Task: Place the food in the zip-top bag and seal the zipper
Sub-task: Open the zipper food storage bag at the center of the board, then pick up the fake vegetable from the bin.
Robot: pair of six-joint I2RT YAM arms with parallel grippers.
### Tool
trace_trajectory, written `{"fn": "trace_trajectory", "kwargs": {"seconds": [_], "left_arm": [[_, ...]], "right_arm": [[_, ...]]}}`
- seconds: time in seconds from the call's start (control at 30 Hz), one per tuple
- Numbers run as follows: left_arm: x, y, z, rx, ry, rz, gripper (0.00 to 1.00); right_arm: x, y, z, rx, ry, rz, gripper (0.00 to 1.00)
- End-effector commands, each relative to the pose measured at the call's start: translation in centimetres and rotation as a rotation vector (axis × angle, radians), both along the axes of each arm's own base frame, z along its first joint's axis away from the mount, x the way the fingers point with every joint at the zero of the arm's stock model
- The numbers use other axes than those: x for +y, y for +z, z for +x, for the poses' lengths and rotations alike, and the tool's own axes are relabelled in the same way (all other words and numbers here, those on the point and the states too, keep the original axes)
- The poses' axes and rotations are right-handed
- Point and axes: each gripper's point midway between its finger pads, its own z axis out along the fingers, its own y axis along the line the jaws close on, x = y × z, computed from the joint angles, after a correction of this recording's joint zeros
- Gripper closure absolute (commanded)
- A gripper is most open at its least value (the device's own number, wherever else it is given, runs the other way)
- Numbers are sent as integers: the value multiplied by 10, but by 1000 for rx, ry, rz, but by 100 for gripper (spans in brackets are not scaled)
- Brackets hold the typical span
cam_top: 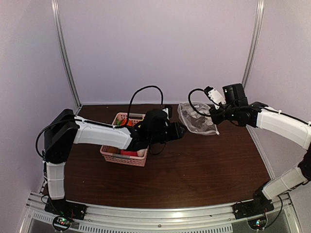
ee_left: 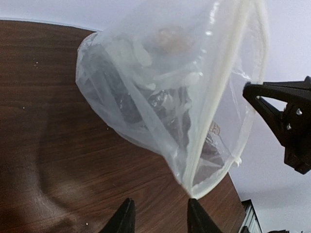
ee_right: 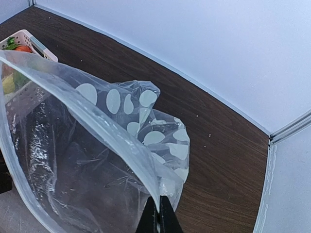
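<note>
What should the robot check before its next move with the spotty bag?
1. Right pincer gripping the bag by its white strip: ok, shut on the edge.
2. Left pincer free to grab: ok, open and empty.
3. Bag mouth open: ok, it looks open in the right wrist view.
4. All the food inside the bag: not ok. No food shows inside, and food sits in the basket.
5. White strip sealed: not ok, not yet closed.
</note>
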Motion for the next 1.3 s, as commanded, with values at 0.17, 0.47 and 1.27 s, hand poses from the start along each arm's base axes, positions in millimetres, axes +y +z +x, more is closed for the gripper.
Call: {"fn": "trace_trajectory", "kwargs": {"seconds": [0.17, 0.47, 1.27], "left_arm": [[51, 24, 1, -154, -98, 284, 38], [175, 8, 24, -125, -30, 706, 26], [188, -77, 43, 267, -178, 631, 32]], "right_arm": [[-13, 3, 6, -47, -49, -28, 100], [-28, -12, 13, -21, -81, -82, 100], [35, -72, -24, 182, 303, 53, 100]]}}
